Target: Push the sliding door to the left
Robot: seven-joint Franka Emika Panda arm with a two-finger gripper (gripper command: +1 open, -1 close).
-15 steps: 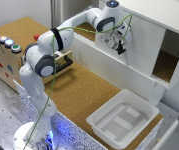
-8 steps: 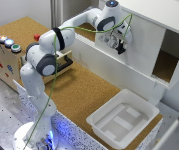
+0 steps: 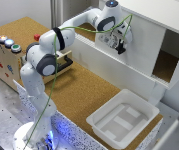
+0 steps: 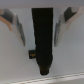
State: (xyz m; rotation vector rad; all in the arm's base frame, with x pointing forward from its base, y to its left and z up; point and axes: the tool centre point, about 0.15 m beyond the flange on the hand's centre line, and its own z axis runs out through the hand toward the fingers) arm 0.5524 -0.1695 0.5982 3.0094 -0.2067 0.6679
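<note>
The sliding door (image 3: 141,40) is a white panel on the front of the white cabinet (image 3: 159,12). Towards the exterior view's right of it a dark opening (image 3: 170,57) shows a brown floor inside. My gripper (image 3: 120,47) rests against the door's face near its edge on the exterior view's left. In the wrist view its pale fingers (image 4: 42,35) are spread wide open, with the door's dark handle between them. Whether they press on the panel cannot be told.
A shallow white plastic tray (image 3: 146,107) lies on the cork tabletop (image 3: 84,90) in front of the cabinet. A wooden box with coloured buttons (image 3: 6,42) stands at the exterior view's left. My arm's base (image 3: 36,135) is near the front edge.
</note>
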